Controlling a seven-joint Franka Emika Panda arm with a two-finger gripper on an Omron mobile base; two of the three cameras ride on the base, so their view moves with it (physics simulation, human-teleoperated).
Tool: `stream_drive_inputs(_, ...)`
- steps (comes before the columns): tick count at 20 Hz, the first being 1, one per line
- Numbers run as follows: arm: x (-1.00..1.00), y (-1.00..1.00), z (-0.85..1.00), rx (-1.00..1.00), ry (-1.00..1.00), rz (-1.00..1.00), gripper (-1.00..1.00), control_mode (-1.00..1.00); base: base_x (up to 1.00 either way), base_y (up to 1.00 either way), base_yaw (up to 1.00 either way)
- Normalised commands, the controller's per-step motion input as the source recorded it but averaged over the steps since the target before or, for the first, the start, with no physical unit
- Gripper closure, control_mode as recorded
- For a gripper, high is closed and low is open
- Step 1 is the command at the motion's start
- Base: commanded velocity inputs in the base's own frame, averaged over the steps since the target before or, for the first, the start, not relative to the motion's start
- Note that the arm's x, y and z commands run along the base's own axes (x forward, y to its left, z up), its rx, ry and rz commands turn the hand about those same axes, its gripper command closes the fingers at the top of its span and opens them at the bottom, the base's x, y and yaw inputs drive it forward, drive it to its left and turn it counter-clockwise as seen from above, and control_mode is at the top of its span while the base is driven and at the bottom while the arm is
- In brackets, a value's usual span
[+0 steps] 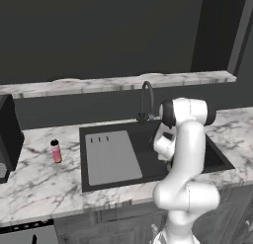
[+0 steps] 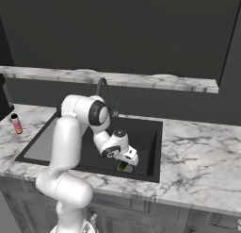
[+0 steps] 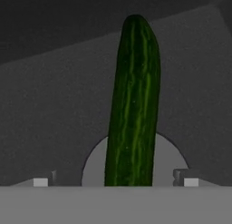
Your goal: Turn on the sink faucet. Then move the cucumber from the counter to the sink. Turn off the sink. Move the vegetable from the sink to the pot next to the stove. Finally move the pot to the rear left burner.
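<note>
**Fingers wide, cucumber lying in the basin under the hand**

Start at your gripper [image 3: 115,182]: the two fingertips [image 3: 41,181] stand far apart at the bottom of the hand view, one on each side of the cucumber [image 3: 133,105], with clear space between each tip and its skin. Nothing is clamped. The cucumber runs up the middle of that view, its near part crossing the round grey drain [image 3: 93,166] and its far end reaching out over the dark floor of the sink [image 3: 54,105].

You cannot tell from these views whether water is running, so judge the step with care. By how things lie, the cucumber is already in the basin, so what is left is closing the sink faucet [image 1: 147,101], then lifting the vegetable out. If you go for the pick, keep the hand centred as it is, with the cucumber's long axis running between the fingers so they close across its narrow width. Come straight down, then close slowly; a smooth round body may roll sideways if one finger touches first.

The cucumber is slender, straight and dark green, with paler lengthwise streaks and a rounded far tip.

Further out, in the right base view the hand hangs low inside the sink near its front wall, a green sliver [image 2: 123,166] showing below it. The faucet rises behind the basin, and white marble counter [image 2: 197,147] surrounds it.
</note>
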Motion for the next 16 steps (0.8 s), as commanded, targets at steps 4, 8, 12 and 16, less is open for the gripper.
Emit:
stream_drive_inputs(4,0.04,0.0,-0.22,0.0,-0.04,0.0,-1.0,-1.0,0.0,0.0,0.0)
stream_drive_inputs(8,0.07,0.0,-0.22,0.0,-0.02,0.0,-1.0,-1.0,0.0,0.0,0.0)
stream_drive_inputs(12,0.07,0.0,-0.26,0.0,-0.01,0.0,-1.0,-1.0,0.0,0.0,0.0)
stream_drive_inputs(16,0.06,0.0,-0.29,0.0,0.0,0.0,1.0,-1.0,0.0,0.0,0.0)
